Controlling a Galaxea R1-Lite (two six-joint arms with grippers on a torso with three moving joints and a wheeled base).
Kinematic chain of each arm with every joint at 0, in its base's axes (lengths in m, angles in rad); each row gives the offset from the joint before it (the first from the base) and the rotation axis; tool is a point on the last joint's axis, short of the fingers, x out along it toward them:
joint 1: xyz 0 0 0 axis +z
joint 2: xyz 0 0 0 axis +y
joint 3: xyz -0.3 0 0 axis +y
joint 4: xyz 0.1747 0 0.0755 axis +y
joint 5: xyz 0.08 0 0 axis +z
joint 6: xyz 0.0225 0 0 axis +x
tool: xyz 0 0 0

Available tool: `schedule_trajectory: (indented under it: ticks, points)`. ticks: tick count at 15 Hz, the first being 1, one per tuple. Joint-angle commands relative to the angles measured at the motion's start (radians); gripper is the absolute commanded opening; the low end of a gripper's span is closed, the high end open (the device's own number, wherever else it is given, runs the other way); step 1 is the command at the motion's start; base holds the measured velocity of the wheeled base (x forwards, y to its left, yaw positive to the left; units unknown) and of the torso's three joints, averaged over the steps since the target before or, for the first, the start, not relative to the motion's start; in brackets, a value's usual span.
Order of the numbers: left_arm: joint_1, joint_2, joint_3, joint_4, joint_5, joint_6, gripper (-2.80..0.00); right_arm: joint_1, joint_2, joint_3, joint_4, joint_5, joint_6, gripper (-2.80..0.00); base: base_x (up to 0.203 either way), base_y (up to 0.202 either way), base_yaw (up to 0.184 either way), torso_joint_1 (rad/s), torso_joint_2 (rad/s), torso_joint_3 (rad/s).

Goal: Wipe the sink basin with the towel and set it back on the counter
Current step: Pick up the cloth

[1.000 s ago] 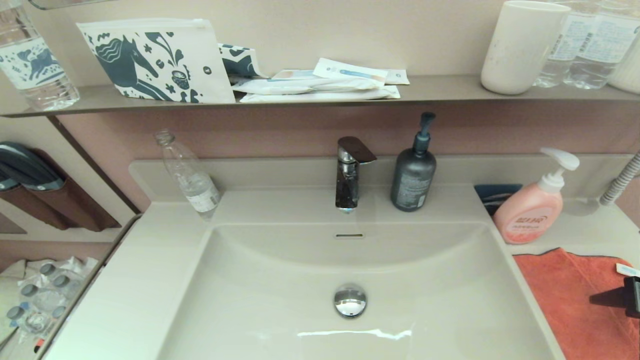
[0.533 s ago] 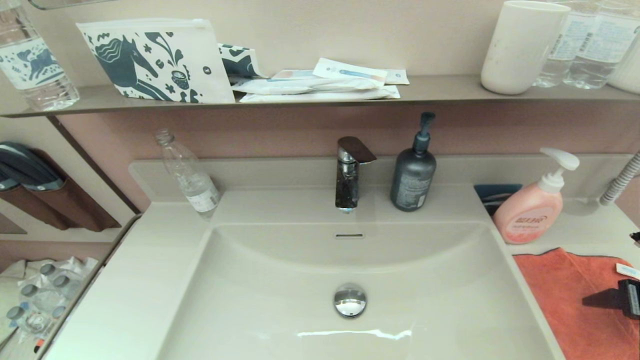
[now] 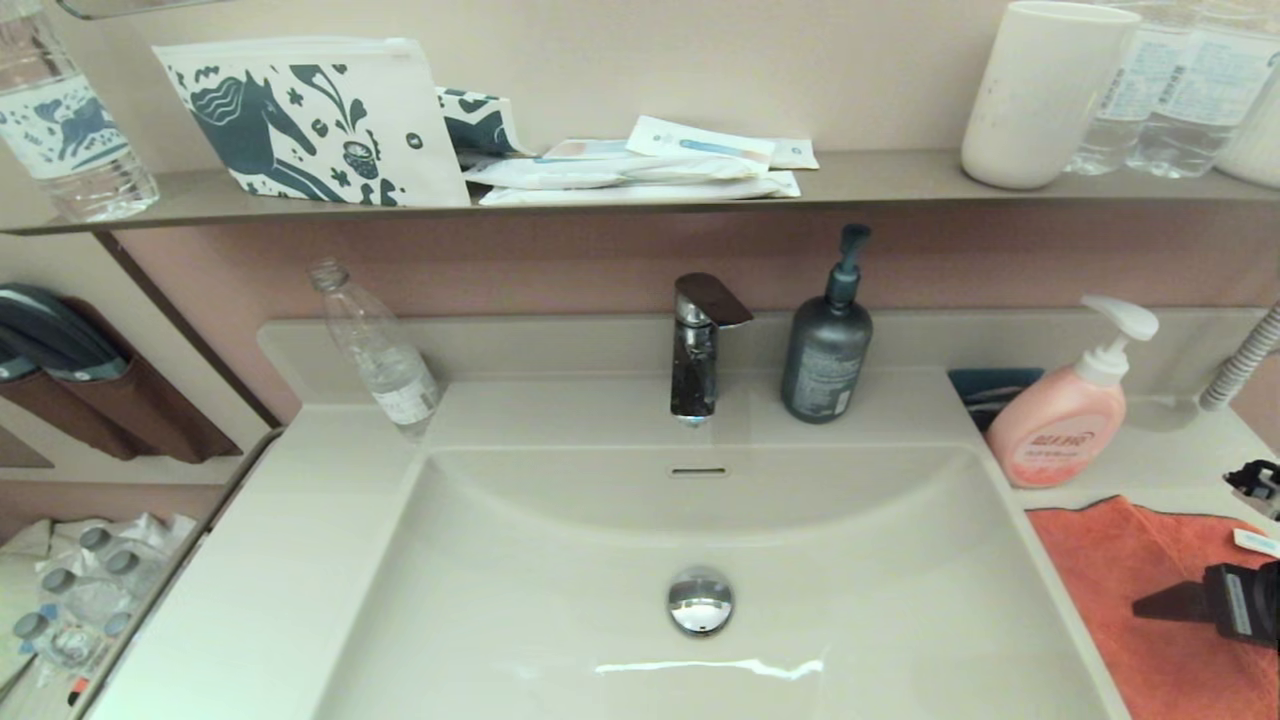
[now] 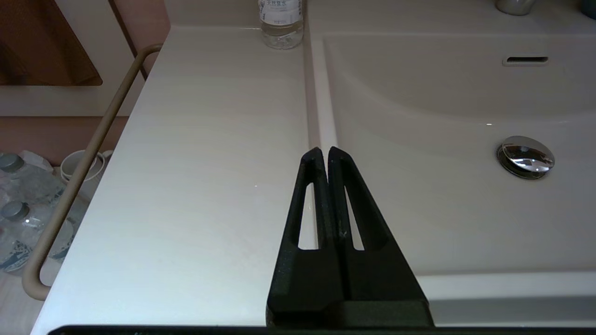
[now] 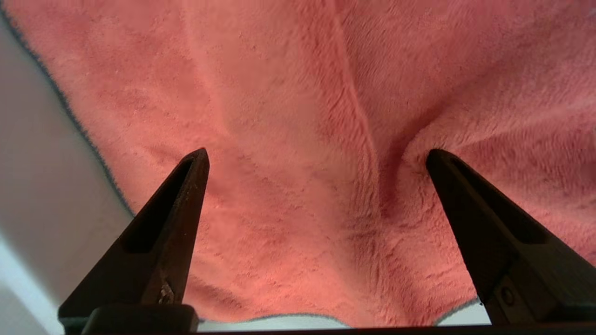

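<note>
The orange-coral towel (image 3: 1110,580) lies flat on the counter (image 3: 280,560) to the right of the sink basin (image 3: 560,560), its white tag at the far right. My right gripper (image 3: 1238,545) is open at the right edge of the head view, directly over the towel. In the right wrist view the gripper (image 5: 316,153) has its fingers spread wide, with wrinkled towel (image 5: 288,93) filling the gap between them. My left gripper (image 4: 324,150) is shut and empty, hovering over the basin's left rim; the head view does not show it.
A pink soap pump bottle (image 3: 1065,420) stands just behind the towel. A dark pump bottle (image 3: 827,350), the tap (image 3: 697,345) and a clear plastic bottle (image 3: 380,355) line the back ledge. The chrome drain stopper (image 3: 700,600) sits mid-basin. A wall shelf (image 3: 640,185) hangs above.
My right gripper has moved left, farther into the head view over the towel, and a black-and-silver part of its mount now shows near the counter's right edge. The towel has not moved.
</note>
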Motion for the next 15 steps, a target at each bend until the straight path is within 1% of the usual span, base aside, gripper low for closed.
schedule_trajectory:
  ticks: [1,3,4,10,15]
  points:
    - [0.0,0.002,0.0,0.0,0.0,0.0,-2.8,0.001,0.021,0.005,-0.008,0.0,-0.001,0.0,0.0,0.0,0.0,0.0,0.0,0.0]
    - [0.0,0.002,0.0,0.0,0.0,0.0,-2.8,0.001,0.022,0.007,-0.009,0.0,-0.003,0.0,0.0,0.0,0.0,0.0,0.0,0.0]
    - [0.0,0.001,0.0,-0.001,0.0,0.0,-2.8,0.001,0.024,0.008,-0.009,0.0,-0.004,-2.8,0.0,0.0,0.0,0.0,0.0,0.0]
    - [0.0,0.002,0.0,0.0,0.0,0.0,-2.8,-0.006,0.024,0.013,-0.025,-0.001,-0.002,-2.8,0.0,0.0,0.0,0.0,0.0,0.0]
    - [0.0,0.002,0.0,0.0,0.0,0.0,-2.8,-0.066,-0.063,-0.012,-0.015,0.002,-0.002,-2.8,0.0,0.0,0.0,0.0,0.0,0.0]
